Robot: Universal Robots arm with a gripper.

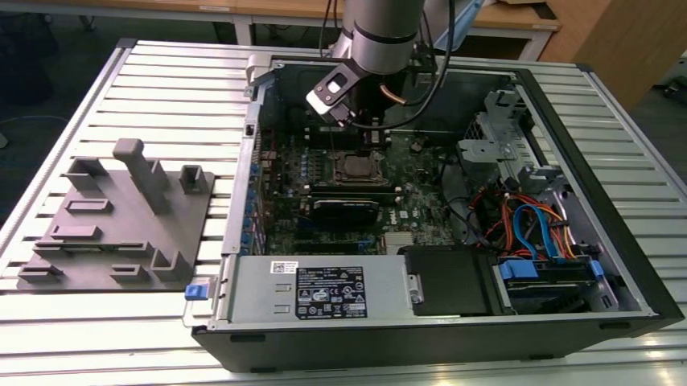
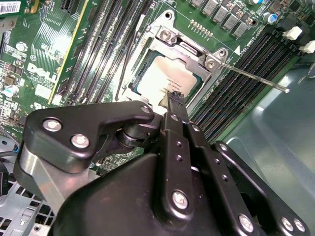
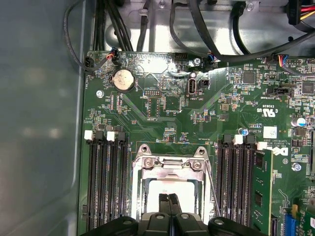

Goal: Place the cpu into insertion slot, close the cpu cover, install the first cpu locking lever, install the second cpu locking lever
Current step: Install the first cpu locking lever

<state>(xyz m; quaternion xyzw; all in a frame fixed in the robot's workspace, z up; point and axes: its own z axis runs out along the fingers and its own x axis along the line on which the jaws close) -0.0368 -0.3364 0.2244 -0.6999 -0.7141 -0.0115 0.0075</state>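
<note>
Claw (image 2: pixel 176 97) hides part of the cpu (image 2: pixel 165 77) (one edge).

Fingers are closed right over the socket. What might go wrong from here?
1. The gripper hangs over the cpu, which shows through the window of the cpu cover. Pushing down there might load the chip rather than the frame.
2. One locking lever juts out across the memory slots, apparently free. A sideways move could snag or bend it.

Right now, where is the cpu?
In the first wrist view, the cpu lies inside the cpu cover frame, between two banks of memory slots, beneath the gripper.
</note>
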